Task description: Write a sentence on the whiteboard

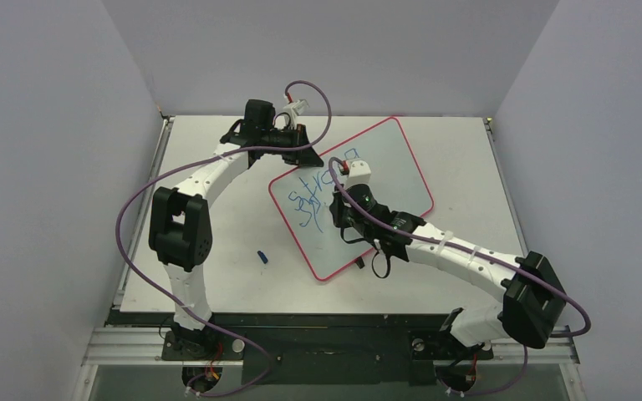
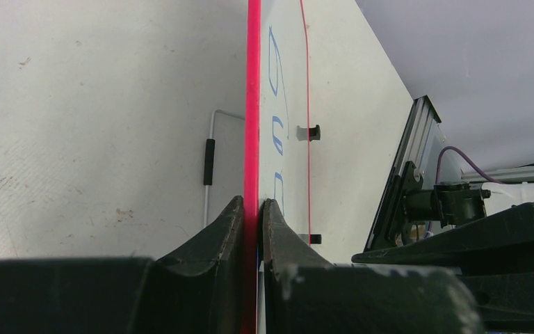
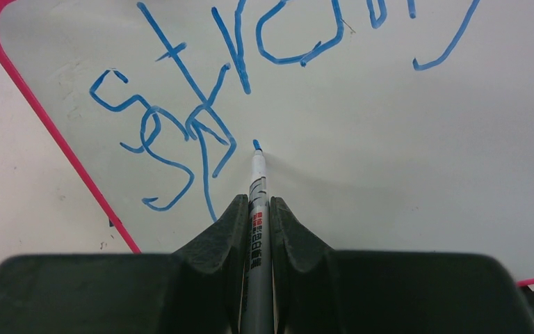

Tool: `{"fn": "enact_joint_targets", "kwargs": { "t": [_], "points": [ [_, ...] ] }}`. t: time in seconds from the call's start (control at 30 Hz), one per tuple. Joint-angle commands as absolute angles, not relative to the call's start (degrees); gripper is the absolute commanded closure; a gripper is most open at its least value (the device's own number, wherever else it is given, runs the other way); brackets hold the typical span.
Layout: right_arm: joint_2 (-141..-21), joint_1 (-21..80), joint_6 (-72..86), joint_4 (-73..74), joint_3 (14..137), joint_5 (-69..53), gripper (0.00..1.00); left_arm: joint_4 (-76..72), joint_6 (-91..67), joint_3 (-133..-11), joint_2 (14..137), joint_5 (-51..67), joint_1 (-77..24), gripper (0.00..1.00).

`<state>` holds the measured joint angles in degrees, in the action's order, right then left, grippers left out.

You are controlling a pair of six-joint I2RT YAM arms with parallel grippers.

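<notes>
The whiteboard (image 1: 389, 171) with its red-pink rim lies slanted on the table. My left gripper (image 1: 303, 155) is shut on the board's upper left edge; in the left wrist view its fingers (image 2: 236, 223) pinch the red rim (image 2: 253, 104). My right gripper (image 1: 344, 215) hovers over the board, shut on a grey marker (image 3: 257, 216). The marker's blue tip (image 3: 256, 146) touches or nearly touches the whiteboard (image 3: 389, 153) just right of the writing. The sentence (image 3: 201, 104) reads "strong" on top, with "sp" below it, in blue.
A small blue marker cap (image 1: 262, 256) lies on the table left of the board. A black clip (image 2: 311, 132) sits on the board's near rim, and a wire stand (image 2: 209, 161) shows under the board. Metal rails (image 1: 493, 134) edge the table between grey walls.
</notes>
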<state>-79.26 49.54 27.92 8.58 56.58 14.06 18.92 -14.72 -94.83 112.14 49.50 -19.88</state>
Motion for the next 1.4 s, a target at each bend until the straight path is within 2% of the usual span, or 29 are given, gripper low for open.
{"fn": "enact_joint_targets", "kwargs": {
  "t": [0.0, 0.37, 0.7, 1.03, 1.37],
  "points": [
    [-78.0, 49.7, 29.4, 10.3, 53.4, 13.6, 1.0, 16.6, -11.3, -94.8, 107.8, 50.3, -20.9, 1.0],
    [-74.9, 51.1, 29.9, 14.6, 52.5, 14.6, 1.0, 16.2, -11.6, -94.8, 107.8, 50.5, -20.9, 1.0],
    [-72.1, 51.2, 28.0, 18.4, 59.4, 16.5, 1.0, 16.1, -11.5, -94.6, 107.8, 50.5, -20.9, 1.0],
    [-77.6, 49.7, 25.0, 18.1, 67.8, 15.1, 1.0, 15.7, -10.5, -94.2, 108.2, 53.6, -21.0, 1.0],
    [-81.8, 48.2, 24.9, 15.8, 68.5, 12.1, 1.0, 15.5, -10.4, -94.6, 108.1, 54.8, -21.1, 1.0]
  ]
}}
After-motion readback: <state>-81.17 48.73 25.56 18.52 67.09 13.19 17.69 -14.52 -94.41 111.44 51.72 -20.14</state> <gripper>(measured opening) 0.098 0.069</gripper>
